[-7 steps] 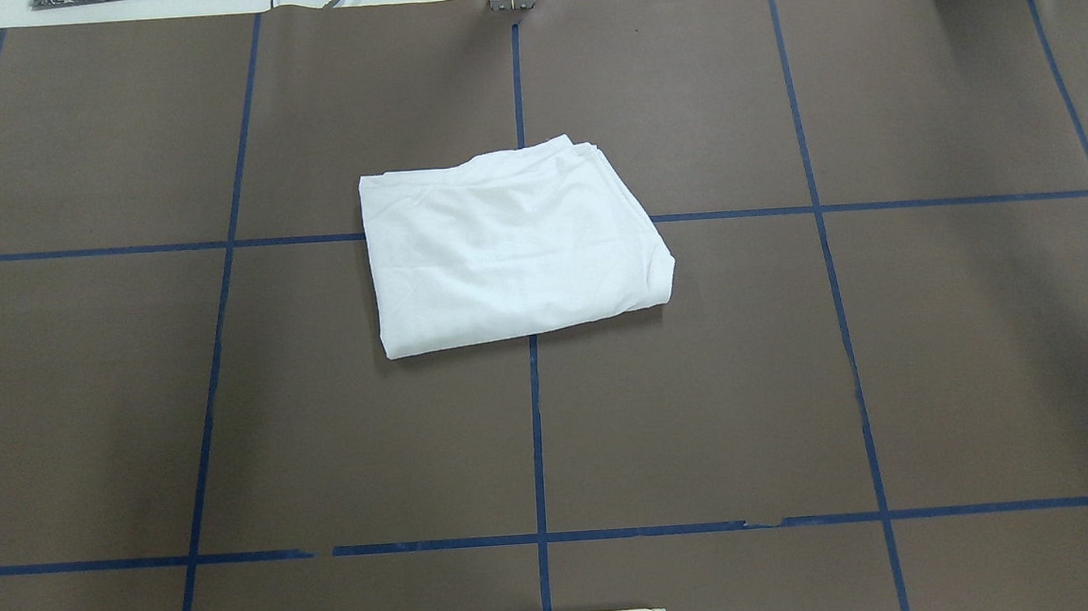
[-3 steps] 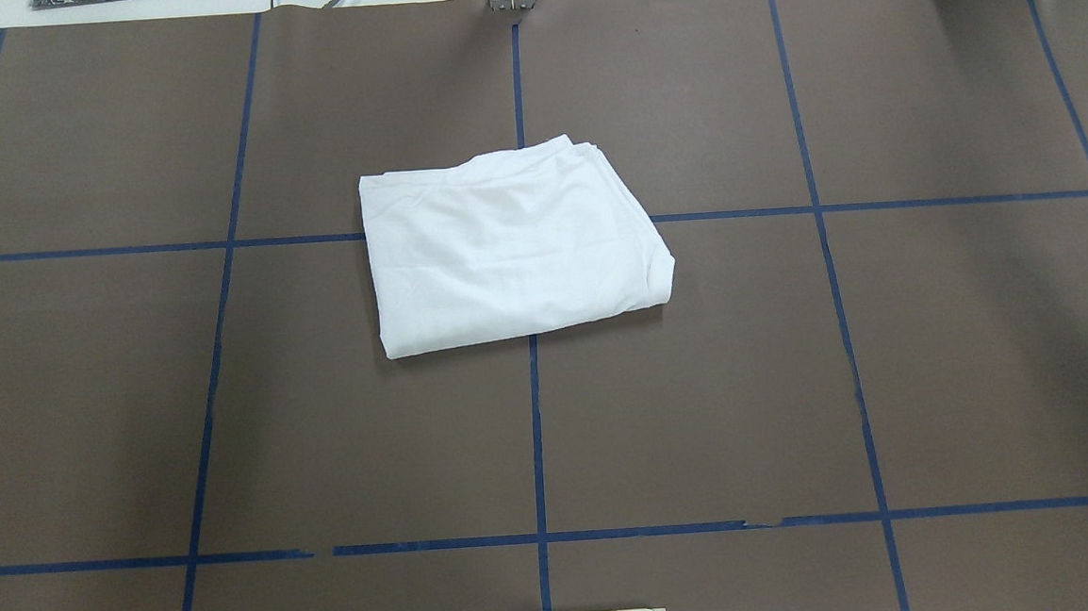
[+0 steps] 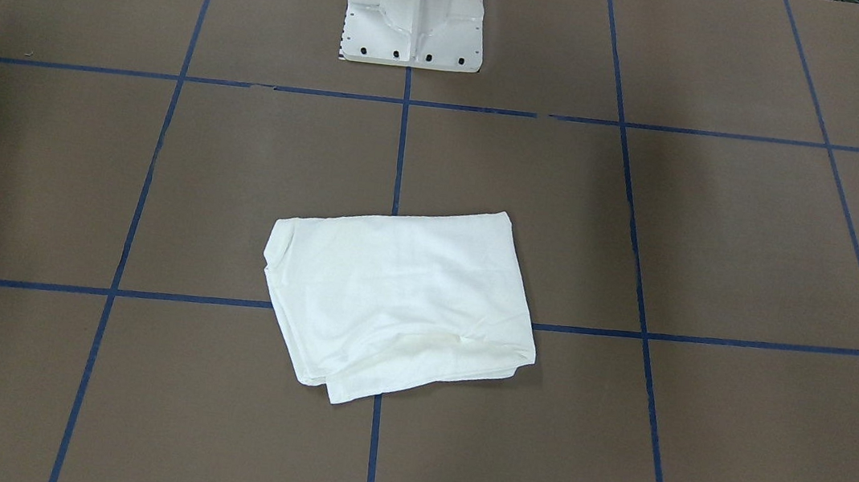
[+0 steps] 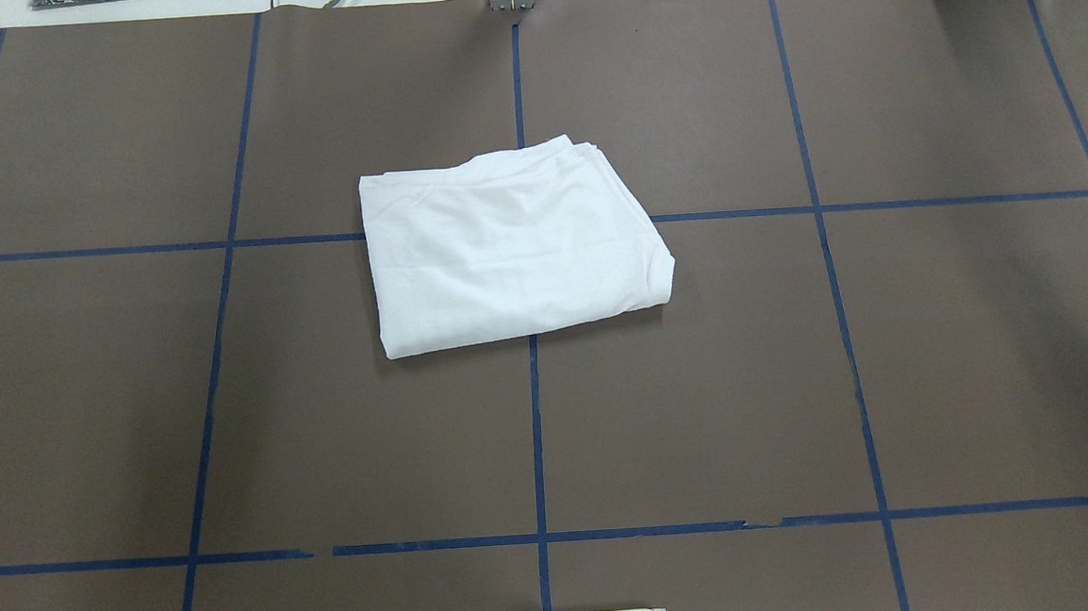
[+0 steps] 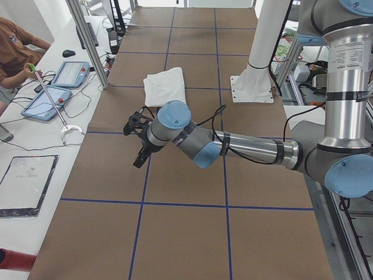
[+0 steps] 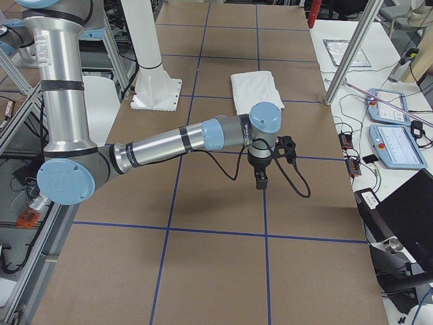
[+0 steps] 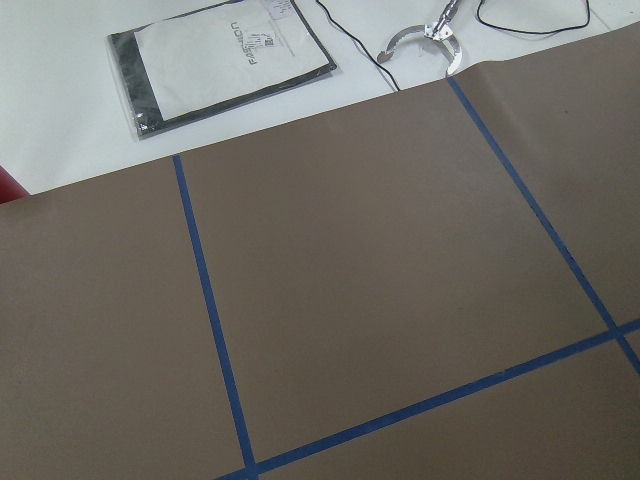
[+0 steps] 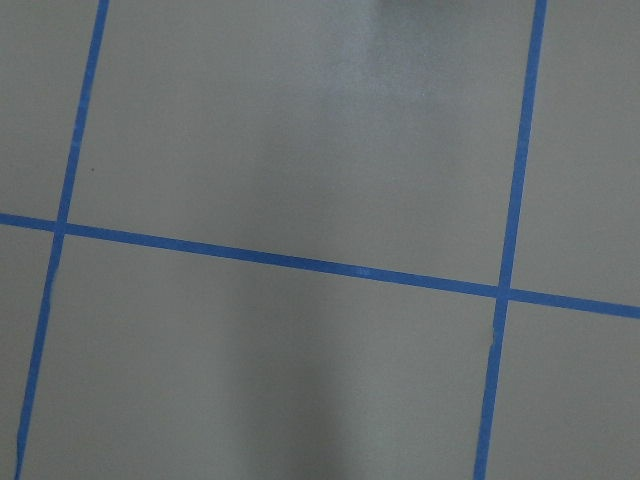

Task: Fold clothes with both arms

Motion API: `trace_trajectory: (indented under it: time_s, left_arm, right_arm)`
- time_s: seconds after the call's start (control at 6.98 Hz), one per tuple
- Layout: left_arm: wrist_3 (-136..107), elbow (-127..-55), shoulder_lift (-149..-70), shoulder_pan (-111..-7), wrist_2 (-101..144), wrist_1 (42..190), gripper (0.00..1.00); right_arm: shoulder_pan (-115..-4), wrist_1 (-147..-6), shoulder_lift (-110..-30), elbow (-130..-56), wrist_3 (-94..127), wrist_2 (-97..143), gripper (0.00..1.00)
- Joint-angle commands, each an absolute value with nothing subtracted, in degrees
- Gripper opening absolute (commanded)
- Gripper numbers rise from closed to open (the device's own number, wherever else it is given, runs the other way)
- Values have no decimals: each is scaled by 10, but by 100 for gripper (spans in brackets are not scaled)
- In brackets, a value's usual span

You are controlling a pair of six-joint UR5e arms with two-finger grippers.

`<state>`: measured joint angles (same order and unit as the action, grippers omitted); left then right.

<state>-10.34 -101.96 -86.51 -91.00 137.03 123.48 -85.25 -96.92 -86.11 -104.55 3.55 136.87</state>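
Note:
The white shirt (image 4: 512, 246) lies folded into a compact rectangle near the table's middle, on a crossing of blue tape lines. It also shows in the front view (image 3: 398, 302), the left side view (image 5: 165, 86) and the right side view (image 6: 255, 91). No print or collar shows. My left gripper (image 5: 138, 143) hangs above bare table, well short of the shirt, and I cannot tell whether it is open or shut. My right gripper (image 6: 260, 179) points down over bare table, apart from the shirt, and I cannot tell its state either. The right wrist view shows only table; the left one also shows the side bench.
The white pedestal base (image 3: 411, 45) stands at the robot's side of the table. A side bench holds tablets (image 5: 71, 73) and a bagged packet (image 7: 225, 55). An operator (image 5: 11, 46) sits there holding a grabber stick. Metal posts (image 6: 348, 57) stand at the table's far edge.

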Motion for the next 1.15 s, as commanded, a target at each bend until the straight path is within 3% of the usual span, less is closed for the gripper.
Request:
trace_trajectory:
  time_s: [0.0,1.0]
  left_arm:
    - [-103,-1020,-863,-910,1378,1235,100]
    - [-108,-1021,-865,-897,1403,1249,100]
  right_arm:
    - [-852,-969,-860,-1047,35,1369,100]
    - [-847,-925,-867,-1036,40,1370,100]
